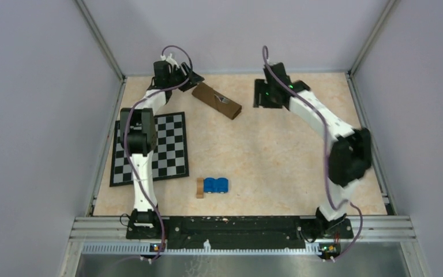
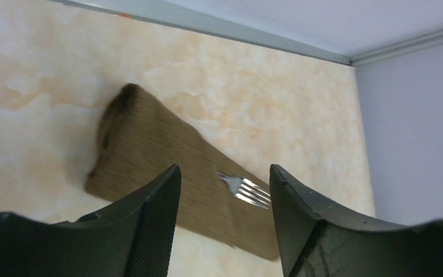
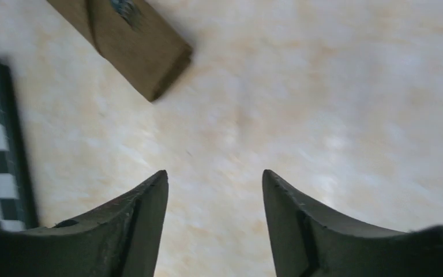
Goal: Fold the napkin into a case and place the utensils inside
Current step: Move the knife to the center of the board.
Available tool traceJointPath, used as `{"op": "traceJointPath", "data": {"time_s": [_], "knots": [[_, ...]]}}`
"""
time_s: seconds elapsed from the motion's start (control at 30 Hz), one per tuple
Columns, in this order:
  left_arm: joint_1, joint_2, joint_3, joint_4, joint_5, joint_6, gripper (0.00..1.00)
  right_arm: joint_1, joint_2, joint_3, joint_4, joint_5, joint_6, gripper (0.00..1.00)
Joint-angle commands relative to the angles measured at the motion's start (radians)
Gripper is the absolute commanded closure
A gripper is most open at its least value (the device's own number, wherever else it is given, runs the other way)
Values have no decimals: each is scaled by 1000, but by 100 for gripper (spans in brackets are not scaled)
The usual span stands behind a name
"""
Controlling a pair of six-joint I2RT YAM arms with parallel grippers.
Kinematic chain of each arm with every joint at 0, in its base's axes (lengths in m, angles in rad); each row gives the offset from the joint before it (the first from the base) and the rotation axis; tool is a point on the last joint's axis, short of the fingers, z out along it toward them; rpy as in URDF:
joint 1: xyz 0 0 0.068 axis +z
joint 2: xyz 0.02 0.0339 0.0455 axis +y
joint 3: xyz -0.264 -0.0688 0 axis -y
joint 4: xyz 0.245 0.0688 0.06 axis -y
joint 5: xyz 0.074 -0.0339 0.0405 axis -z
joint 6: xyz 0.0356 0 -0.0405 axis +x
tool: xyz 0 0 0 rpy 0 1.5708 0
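The case [image 1: 217, 100] was dark brown, the fork [image 2: 245, 190] silver, the mat [image 1: 150, 147] checkered black and white, the small block [image 1: 199, 188] tan, the rounded object [image 1: 216, 185] blue, and the table [image 1: 277, 156] mottled cream and peach.

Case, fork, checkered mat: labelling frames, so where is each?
case [image 1: 212, 96], top external view, middle of the strip.
fork [image 2: 246, 189], left wrist view, on its tines.
checkered mat [image 1: 171, 147], top external view, its right half.

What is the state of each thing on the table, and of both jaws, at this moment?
Long narrow dark brown cloth case: folded, lying flat.
Silver metal fork: tines showing, handle hidden inside the case.
Black-and-white checkered mat: spread flat.
Small tan wooden block: lying beside the blue rounded object, seemingly touching.
Left jaws: open, empty.
Right jaws: open, empty.
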Motion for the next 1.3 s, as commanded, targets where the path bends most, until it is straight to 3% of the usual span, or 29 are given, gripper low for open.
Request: {"op": "traceJointPath", "data": {"time_s": [0.0, 0.13, 0.23, 0.4, 0.47, 0.6, 0.77, 0.97, 1.27], "knots": [[3, -312, -93, 1, 72, -8, 36, 1, -452, -374, -75, 266, -282, 35], [-34, -516, -286, 38, 126, -28, 36, -97, -684, -644, -61, 464, -250, 23], [-97, -641, -408, 46, 160, -12, 36, -276, -811, -784, -67, 586, -46, 10], [-255, -783, -501, -94, 125, 143, 36, -615, -946, -965, -131, 454, 314, 9], [-299, -818, -541, -105, 104, 177, 36, -722, -982, -1034, -100, 352, 331, 9], [-341, -846, -588, -128, 96, 220, 37, -856, -955, -1110, -65, 338, 321, 10], [-347, -862, -621, -135, 96, 277, 36, -860, -912, -1156, 12, 253, 260, 12], [-344, -871, -653, -121, 151, 258, 37, -861, -925, -1226, 95, 276, 219, 14], [-341, -934, -674, -110, 159, 256, 37, -861, -844, -1260, 164, 291, 223, 39]]}}
